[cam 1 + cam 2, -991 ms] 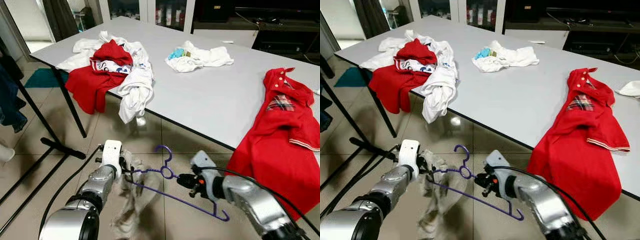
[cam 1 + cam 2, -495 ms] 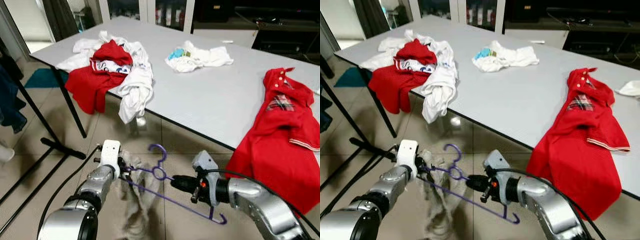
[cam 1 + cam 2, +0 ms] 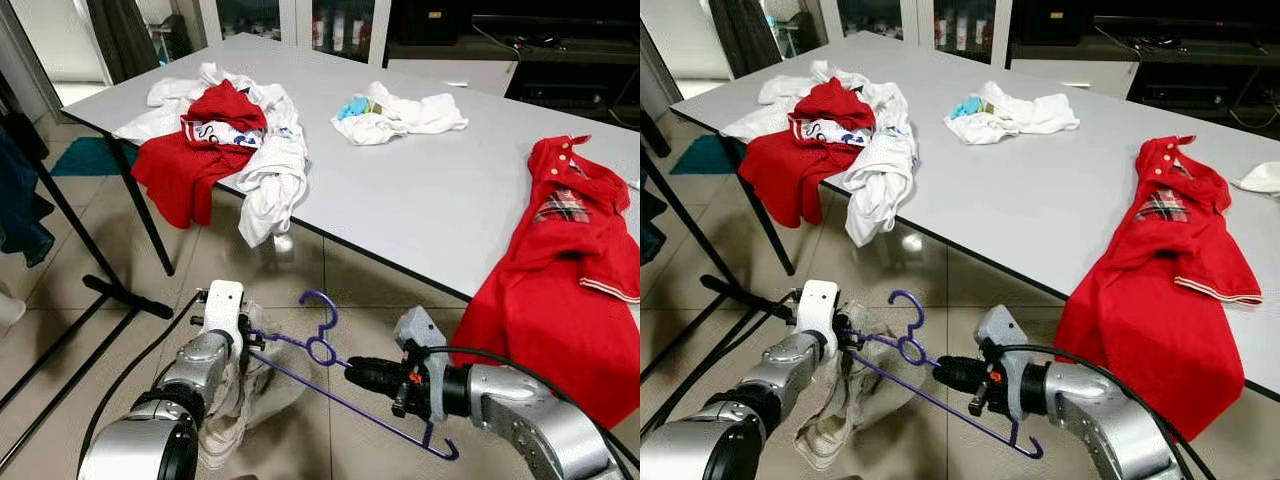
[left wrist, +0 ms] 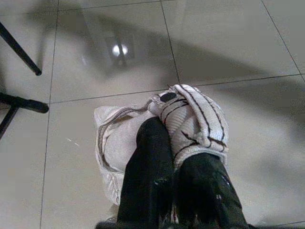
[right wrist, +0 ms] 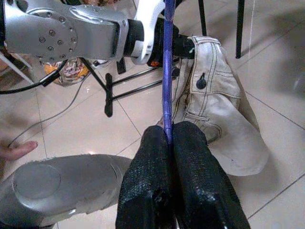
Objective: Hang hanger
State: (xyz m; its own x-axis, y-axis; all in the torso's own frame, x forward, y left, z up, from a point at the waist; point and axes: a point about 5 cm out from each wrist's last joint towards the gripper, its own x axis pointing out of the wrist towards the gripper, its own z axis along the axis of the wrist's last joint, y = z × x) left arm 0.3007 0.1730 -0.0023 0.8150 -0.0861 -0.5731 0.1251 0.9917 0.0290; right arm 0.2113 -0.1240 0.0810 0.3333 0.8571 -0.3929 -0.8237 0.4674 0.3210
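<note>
Right hand (image 3: 940, 372) clamps hanger (image 3: 930, 385) below table edge (image 3: 970, 260), apparently clear

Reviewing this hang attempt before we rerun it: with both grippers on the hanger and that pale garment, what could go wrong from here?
1. The right gripper pinches only the thin purple hanger wire, so it may twist or slip.
2. The left gripper holds just a bunched fold of the pale garment; the rest sags low and could pull free or drag on the floor.
3. The hanger's lower end sits close to the hanging red shirt and might snag it.
</note>
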